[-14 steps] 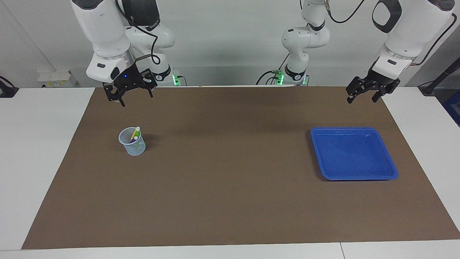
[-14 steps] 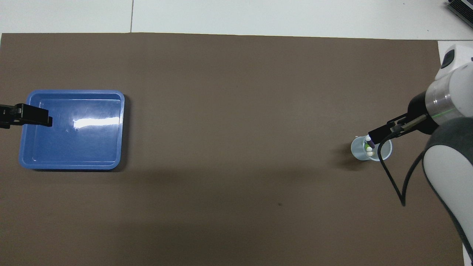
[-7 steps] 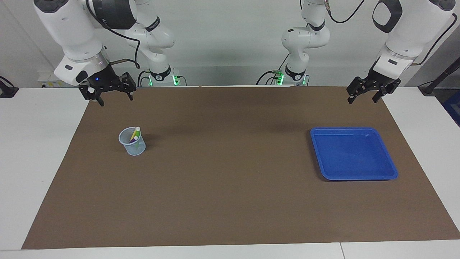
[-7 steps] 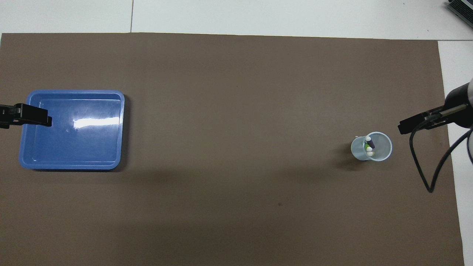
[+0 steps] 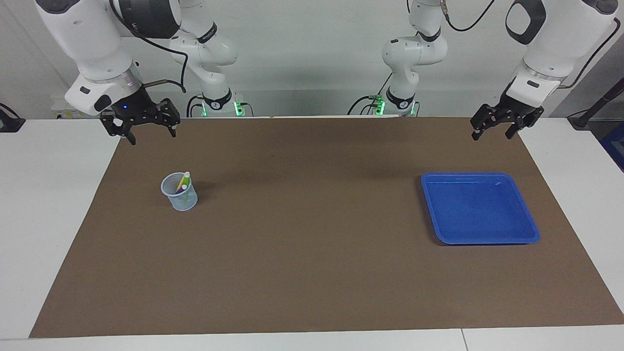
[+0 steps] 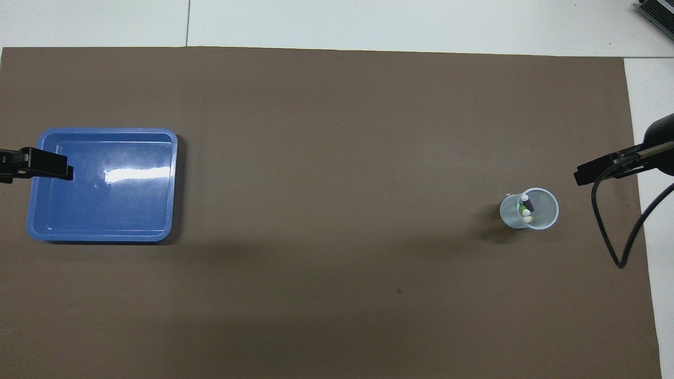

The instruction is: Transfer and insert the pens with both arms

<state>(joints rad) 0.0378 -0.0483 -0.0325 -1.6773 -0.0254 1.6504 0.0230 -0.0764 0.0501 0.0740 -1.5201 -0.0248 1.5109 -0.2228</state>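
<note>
The pens stand in the clear cup, so the job looks done. The right tool, at the cup's eleven o'clock, and the left tool, at the blue tray's twelve o'clock, hang spread and hold nothing.

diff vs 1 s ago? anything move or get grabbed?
Only the right arm moved: its tool pulled back from above the cup toward the right arm's end of the table, open and carrying nothing. Nothing was picked up or let go. The pens in the cup, the blue tray and the waiting left tool are as they were.
</note>
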